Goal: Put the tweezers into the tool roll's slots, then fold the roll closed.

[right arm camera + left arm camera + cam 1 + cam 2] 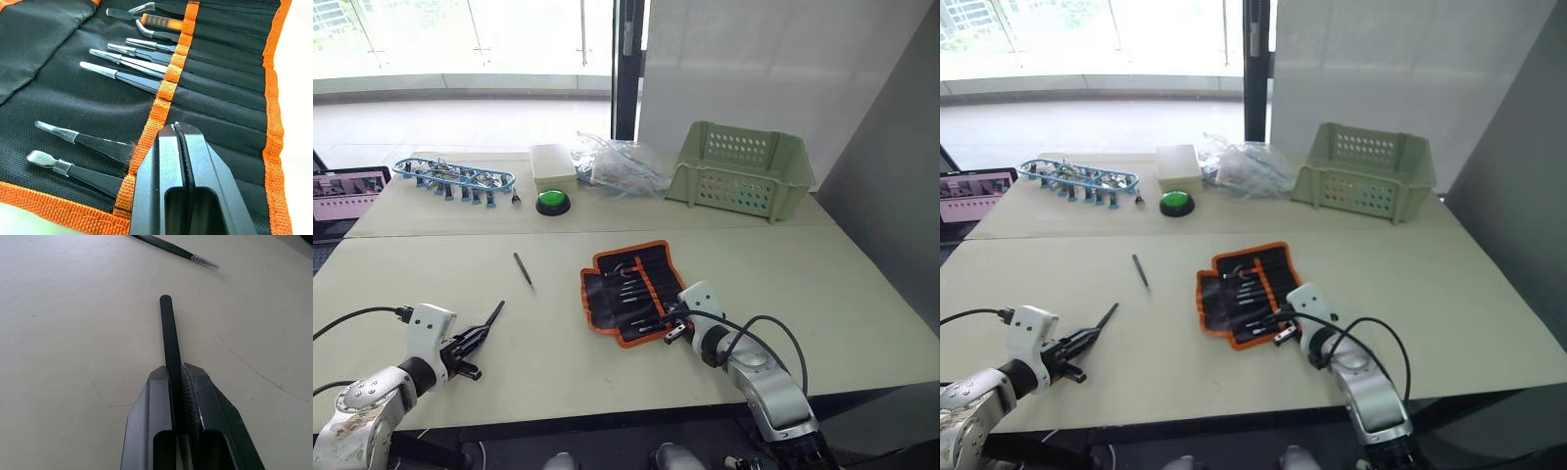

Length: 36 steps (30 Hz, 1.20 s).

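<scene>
In the left eye view, your tool roll [629, 291] lies open mid-table, one tweezers [523, 268] loose to its left. In the left wrist view, your left gripper [178, 377] clamps another tweezers [168, 335]. In the right wrist view, your right gripper [179, 134] is closed and empty over the slots [220, 98]

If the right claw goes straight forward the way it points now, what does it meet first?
The right claw, shut, sits low over the open tool roll. Going straight on, it would probably meet the orange strip between the slots first, though the depth is hard to judge.
</scene>
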### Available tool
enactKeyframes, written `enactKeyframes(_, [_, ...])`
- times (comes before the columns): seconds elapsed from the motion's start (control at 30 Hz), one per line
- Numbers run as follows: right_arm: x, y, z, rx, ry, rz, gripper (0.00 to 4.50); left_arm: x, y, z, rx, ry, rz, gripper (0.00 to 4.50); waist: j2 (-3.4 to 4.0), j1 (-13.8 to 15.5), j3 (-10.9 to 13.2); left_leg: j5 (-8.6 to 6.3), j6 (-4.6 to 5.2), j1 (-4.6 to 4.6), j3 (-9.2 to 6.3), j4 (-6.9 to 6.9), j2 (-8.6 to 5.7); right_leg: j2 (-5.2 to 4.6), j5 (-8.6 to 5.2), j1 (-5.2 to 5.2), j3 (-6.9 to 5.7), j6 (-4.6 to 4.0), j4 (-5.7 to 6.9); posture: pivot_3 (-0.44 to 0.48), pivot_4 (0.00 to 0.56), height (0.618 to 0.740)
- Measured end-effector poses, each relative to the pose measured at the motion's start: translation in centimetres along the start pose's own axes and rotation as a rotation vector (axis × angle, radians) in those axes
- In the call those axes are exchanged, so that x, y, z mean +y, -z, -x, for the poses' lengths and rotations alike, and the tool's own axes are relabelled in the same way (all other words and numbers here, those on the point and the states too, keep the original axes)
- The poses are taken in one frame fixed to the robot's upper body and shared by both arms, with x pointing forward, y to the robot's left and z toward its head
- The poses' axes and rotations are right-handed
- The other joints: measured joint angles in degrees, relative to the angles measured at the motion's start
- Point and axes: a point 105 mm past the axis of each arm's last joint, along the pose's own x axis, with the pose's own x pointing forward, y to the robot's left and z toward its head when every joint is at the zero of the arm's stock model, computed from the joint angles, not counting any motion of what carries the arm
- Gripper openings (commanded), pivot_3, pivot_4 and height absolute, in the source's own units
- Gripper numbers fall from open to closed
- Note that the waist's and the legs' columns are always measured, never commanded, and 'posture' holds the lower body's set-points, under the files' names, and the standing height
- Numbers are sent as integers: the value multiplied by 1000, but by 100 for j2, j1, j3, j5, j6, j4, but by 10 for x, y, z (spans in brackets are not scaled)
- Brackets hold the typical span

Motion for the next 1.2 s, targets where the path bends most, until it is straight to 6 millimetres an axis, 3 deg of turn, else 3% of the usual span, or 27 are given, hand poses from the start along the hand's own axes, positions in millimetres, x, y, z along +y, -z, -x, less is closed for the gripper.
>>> enactKeyframes(0.17, [0, -1, 0, -2, 0, 0, 0, -2, -9, -2, 1, 37, 6, 12, -12, 7, 6, 0, 0, -4, -1, -7, 1, 1, 0, -6, -3, 0, 0, 0, 150, 725])
enactKeyframes(0.4, [1, -2, -1, -7, -1, -3, 0, -25, -65, -10, -80, 198, -106, 12, -26, 6, 11, 1, 0, -7, -2, -14, 0, 3, 0, -7, -4, -1, -5, 0, 150, 725])
enactKeyframes(0.57, [2, -1, -1, -9, 2, -11, 0, -62, -98, -22, -104, 394, -196, 12, -30, -23, 10, 1, 1, -4, 2, -25, -4, 5, 8, -4, 0, 16, -6, 0, 150, 725])
enactKeyframes(0.73, [1, -1, 1, -9, 15, -8, 0, -104, -121, -51, -52, 576, -289, 12, -45, 27, 11, 2, 2, -9, -15, -25, -10, 16, 15, 0, -2, 44, -5, 0, 150, 725])
enactKeyframes(0.8, [2, -3, 1, -17, 13, -7, 0, -121, -124, -61, -13, 633, -356, 12, -39, 4, 13, 1, 2, -10, -9, -26, -13, 15, 14, -2, 7, 50, -8, 0, 150, 725])
enactKeyframes(0.97, [3, -3, 3, -19, 12, -6, 0, -155, -107, -75, 127, 750, -482, 12, -35, 3, 16, 1, 2, -18, -14, -47, -16, 16, -2, -11, 5, 50, -5, 0, 150, 725])
enactKeyframes(1.2, [2, -4, 4, -24, 22, -4, 0, -170, -100, -95, 224, 786, -610, 12, -35, 24, 16, 1, 2, -19, -16, -41, -20, 16, -4, -8, 6, 54, -5, 0, 150, 725])
